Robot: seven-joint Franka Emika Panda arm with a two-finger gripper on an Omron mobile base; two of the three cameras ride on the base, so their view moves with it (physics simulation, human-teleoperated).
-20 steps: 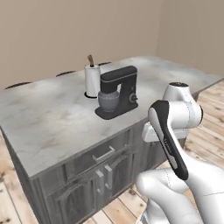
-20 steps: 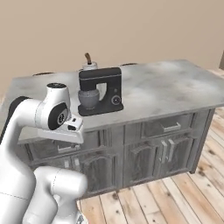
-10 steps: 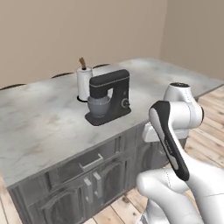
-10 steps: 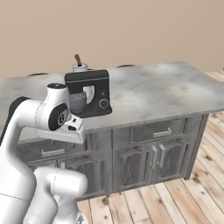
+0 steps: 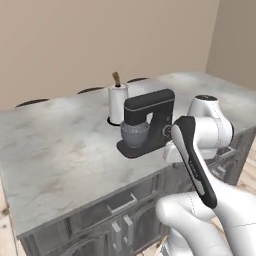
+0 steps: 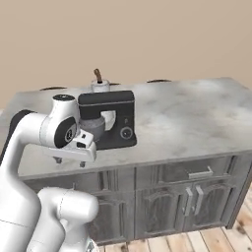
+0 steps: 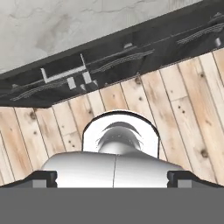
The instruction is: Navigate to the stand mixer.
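Stand mixer (image 5: 146,123) sits on the marble counter (image 5: 55,155) near its front edge, just in front of a white paper-towel roll (image 5: 118,102); in the right base view the stand mixer (image 6: 110,119) is left of centre, head running sideways along the counter (image 6: 187,118) edge, bowl toward the robot's left. Arm is folded up in front of the base, elbow close to the mixer's right end in the left base view. End effector (image 6: 70,160) hangs below the wrist over the counter's front edge, pointing down; hand view shows wood floor (image 7: 183,100), dark cabinet fronts (image 7: 109,61), some marble counter top and the robot's own white base. Fingers show at the lower left and lower right, spread wide apart; nothing visibly held. Key relation: mixer lies straight ahead of the base, slightly to its left, above and beyond the end effector. Judgement: base looks nearly at the goal, little approach left, maybe a small shift left to centre it
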